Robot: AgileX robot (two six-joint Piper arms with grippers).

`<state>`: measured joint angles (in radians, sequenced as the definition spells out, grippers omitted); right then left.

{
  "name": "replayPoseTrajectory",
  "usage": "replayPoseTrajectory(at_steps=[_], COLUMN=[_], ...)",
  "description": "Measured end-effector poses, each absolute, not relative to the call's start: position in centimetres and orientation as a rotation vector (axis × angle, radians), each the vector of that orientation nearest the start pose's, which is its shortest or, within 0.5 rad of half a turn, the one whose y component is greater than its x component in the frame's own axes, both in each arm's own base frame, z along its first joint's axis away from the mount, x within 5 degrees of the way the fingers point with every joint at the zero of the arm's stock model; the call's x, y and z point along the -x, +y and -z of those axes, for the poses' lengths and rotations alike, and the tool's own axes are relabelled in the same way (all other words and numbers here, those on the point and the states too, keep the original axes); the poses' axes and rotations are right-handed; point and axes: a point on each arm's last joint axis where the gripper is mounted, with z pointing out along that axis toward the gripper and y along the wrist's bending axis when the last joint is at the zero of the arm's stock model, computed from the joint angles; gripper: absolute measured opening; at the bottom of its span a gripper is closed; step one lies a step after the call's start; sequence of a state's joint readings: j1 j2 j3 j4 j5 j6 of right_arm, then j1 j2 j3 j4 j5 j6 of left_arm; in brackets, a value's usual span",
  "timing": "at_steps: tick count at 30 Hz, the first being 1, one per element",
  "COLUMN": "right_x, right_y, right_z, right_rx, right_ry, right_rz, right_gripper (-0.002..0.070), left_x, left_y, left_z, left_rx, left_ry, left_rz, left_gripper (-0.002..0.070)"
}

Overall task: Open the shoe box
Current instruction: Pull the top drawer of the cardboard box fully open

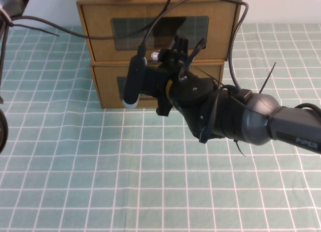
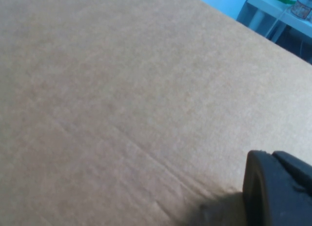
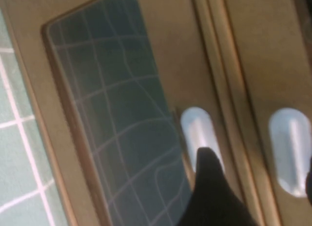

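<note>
Two brown cardboard shoe boxes are stacked at the back of the table, the upper box [image 1: 159, 26] on the lower box [image 1: 108, 81]. Each front has a dark window. In the right wrist view, two pale-blue handles, one [image 3: 195, 131] and the other [image 3: 290, 150], sit on either side of the seam between the boxes. My right gripper [image 1: 176, 47] [image 3: 258, 165] is open right at the box fronts. One fingertip [image 3: 209, 182] overlaps the first handle. My left gripper [image 2: 278, 192] rests close against a plain cardboard surface [image 2: 122, 99].
A green checked cloth [image 1: 100, 167] covers the table. My right arm [image 1: 251, 117] reaches in from the right, its cables [image 1: 235, 36] looping over the boxes. Part of the left arm [image 1: 10, 4] shows at the top left corner.
</note>
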<state>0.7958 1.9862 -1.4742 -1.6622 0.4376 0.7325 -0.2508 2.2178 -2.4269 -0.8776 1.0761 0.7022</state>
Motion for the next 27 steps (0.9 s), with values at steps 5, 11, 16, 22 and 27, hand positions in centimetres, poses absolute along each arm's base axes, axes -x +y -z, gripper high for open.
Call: replayPoseTrajectory(at_steps=[5, 11, 16, 22, 27], right_x=[-35.9, -36.6, -37.1, -37.7, -37.8], right_y=[31.1, 31.7, 31.3, 30.9, 30.7], right_z=[-24.9, -25.0, -24.9, -25.1, -25.4], right_rx=[1.276, 1.258, 1.262, 1.268, 1.268], right_ry=[1.463, 1.455, 1.456, 1.445, 1.435], right_rz=[0.518, 0.521, 0.514, 0.529, 0.546], right_gripper=[0.0361, 0.0358, 0.0334, 0.0202, 0.0038], left_x=[-46.1, -46.3, -46.3, -46.4, -46.5], left_y=[-18.2, -18.3, -18.2, -18.2, -18.3], left_z=[-38.0, -37.8, -37.7, -37.7, -37.4], left_rx=[-0.859, -0.857, -0.855, -0.855, -0.851], left_ry=[1.899, 1.901, 1.902, 1.902, 1.905], left_rz=[0.857, 0.862, 0.868, 0.869, 0.879], left_gripper=[-0.0006, -0.0006, -0.0006, -0.0006, -0.0006])
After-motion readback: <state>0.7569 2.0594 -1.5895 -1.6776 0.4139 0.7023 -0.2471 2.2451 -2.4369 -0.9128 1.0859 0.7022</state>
